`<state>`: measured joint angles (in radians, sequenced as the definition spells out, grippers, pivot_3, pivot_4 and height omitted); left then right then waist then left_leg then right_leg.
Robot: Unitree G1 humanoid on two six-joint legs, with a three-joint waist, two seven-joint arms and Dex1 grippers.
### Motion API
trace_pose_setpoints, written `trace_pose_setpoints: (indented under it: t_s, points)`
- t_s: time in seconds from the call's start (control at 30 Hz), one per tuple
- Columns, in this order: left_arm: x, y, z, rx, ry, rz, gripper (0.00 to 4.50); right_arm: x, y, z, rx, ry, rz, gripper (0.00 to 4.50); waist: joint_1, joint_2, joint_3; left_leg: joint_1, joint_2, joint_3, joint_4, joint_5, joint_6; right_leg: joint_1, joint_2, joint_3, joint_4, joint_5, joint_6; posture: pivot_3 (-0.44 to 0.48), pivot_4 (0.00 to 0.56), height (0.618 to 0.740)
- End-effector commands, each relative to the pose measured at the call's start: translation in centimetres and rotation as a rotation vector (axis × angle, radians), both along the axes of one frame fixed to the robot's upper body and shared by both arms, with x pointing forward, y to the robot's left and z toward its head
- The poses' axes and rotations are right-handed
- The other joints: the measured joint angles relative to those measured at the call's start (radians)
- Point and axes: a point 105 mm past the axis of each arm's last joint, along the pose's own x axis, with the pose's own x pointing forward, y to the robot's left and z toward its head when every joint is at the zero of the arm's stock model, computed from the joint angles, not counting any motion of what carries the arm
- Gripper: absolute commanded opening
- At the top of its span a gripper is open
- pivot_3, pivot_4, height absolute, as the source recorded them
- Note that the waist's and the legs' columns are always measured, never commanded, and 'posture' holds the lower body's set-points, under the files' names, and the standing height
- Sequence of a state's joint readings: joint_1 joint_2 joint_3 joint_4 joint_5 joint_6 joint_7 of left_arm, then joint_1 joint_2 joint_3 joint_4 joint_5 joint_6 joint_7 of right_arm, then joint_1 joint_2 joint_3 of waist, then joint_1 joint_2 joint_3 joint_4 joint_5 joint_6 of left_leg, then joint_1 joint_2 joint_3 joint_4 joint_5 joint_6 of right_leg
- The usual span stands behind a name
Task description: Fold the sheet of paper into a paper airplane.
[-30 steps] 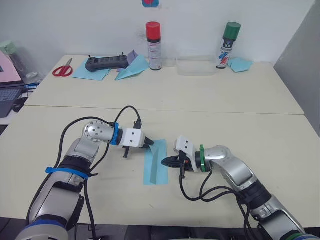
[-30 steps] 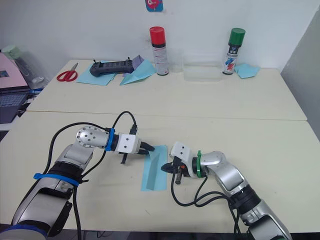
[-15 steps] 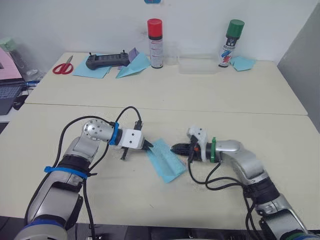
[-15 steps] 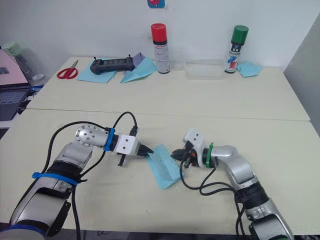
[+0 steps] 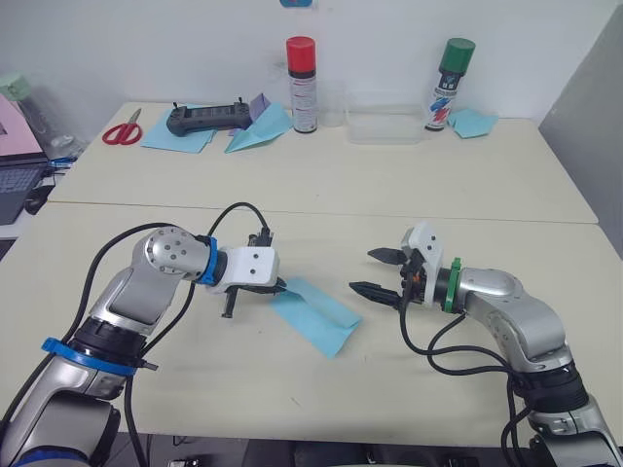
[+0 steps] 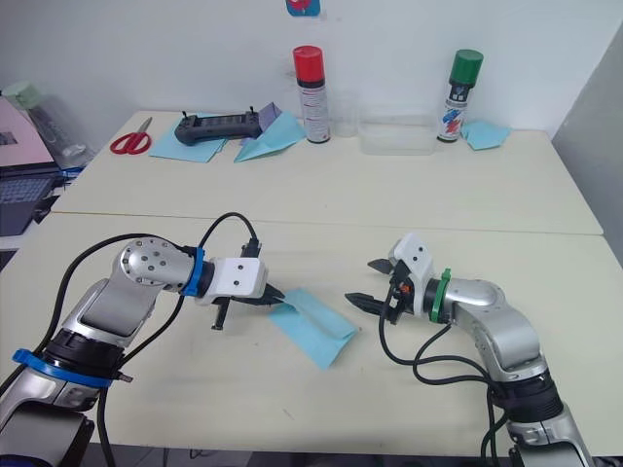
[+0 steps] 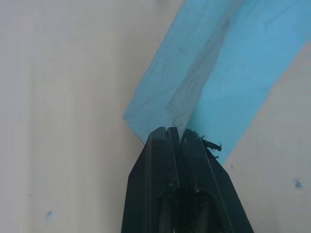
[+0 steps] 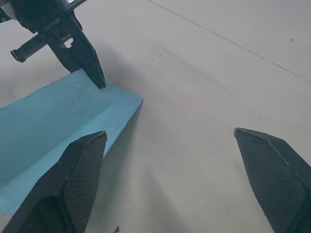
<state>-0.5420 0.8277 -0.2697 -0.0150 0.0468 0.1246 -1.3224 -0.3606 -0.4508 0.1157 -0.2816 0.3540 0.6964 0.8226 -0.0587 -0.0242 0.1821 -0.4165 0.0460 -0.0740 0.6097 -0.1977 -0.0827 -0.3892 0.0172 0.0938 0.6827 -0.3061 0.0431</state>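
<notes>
The sheet of paper [image 5: 316,313] is a long folded strip of light-blue paper lying slantwise on the near table, with a crease along its length. My left gripper [image 5: 278,286] is shut on its left end; the left wrist view shows the fingertips [image 7: 167,138] pinched at the paper [image 7: 218,73] edge. My right gripper [image 5: 373,272] stands open just right of the strip, apart from it and holding nothing. In the right wrist view its wide-spread fingers [image 8: 73,179] frame the paper's end [image 8: 53,121] and the left gripper [image 8: 82,53].
Along the far table stand a red-capped spray can [image 5: 301,86], a green-capped can [image 5: 449,86] and a clear box [image 5: 384,126]. A black controller [image 5: 204,120], a blue paper plane with a purple flap [image 5: 259,126], red scissors [image 5: 122,131] and a blue scrap [image 5: 472,122] lie there too.
My right gripper has opened, let go of the paper and drawn back to the right. The strip's near end has swung right, so it now lies slantwise. The left gripper has closed on the paper.
</notes>
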Motion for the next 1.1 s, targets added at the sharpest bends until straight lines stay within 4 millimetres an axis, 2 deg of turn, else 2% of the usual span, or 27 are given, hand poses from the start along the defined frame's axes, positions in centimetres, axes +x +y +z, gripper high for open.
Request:
trace_pose_setpoints:
  t_s: [0.03, 0.37, 0.5, 0.63, 0.93, 1.1]
  points:
    - [-0.1, 0.6, 0.5, 0.039, -0.017, 0.035, 0.00, -0.3, 0.1, 1.2, 0.022, -0.053, 0.011, 4.46, -0.001, 0.000, 0.000, 0.000, 0.000, 0.000, 0.000, 0.000, 0.000, 0.000, 0.000, 0.000, 0.000, 0.000, 0.000, 0.000, 0.150, 0.740]
    - [0.6, -0.9, 1.1, 0.033, -0.136, -0.118, 0.00, -0.7, -0.1, 1.3, 0.039, -0.006, 0.047, 4.46, 0.003, 0.000, 0.000, 0.000, 0.000, 0.000, 0.000, 0.000, 0.000, 0.000, 0.000, 0.000, 0.000, 0.000, -0.001, 0.000, 0.150, 0.740]
    - [1.4, -2.7, 0.9, 0.018, -0.196, -0.267, 0.00, -2.3, 1.1, 3.1, 0.132, 0.180, 0.149, 4.46, 0.005, 0.000, 0.000, 0.000, 0.000, 0.000, 0.000, 0.000, 0.000, 0.000, 0.000, 0.000, 0.000, 0.001, -0.002, 0.000, 0.150, 0.740]
    - [2.1, -4.5, 0.7, 0.017, -0.248, -0.409, 0.00, -3.2, 2.4, 2.9, 0.127, 0.296, 0.180, 4.46, 0.007, 0.000, 0.000, 0.000, 0.000, 0.000, 0.002, 0.000, 0.000, 0.001, 0.000, 0.000, 0.001, 0.002, -0.002, 0.000, 0.150, 0.740]
    - [3.0, -6.3, 1.3, -0.049, -0.292, -0.481, 0.00, -1.9, 1.4, 2.0, 0.104, 0.295, 0.076, 4.46, 0.005, 0.000, 0.000, -0.001, -0.001, 0.000, 0.001, 0.000, 0.000, 0.000, 0.000, 0.000, 0.001, 0.002, -0.003, 0.000, 0.150, 0.740]
    - [3.0, -6.3, 1.7, -0.082, -0.294, -0.470, 1.34, -1.5, 1.1, 2.0, 0.102, 0.287, 0.053, 4.50, 0.002, 0.000, 0.000, -0.001, -0.001, 0.000, 0.001, 0.000, 0.000, 0.000, 0.000, 0.000, 0.001, 0.002, -0.003, 0.000, 0.150, 0.740]
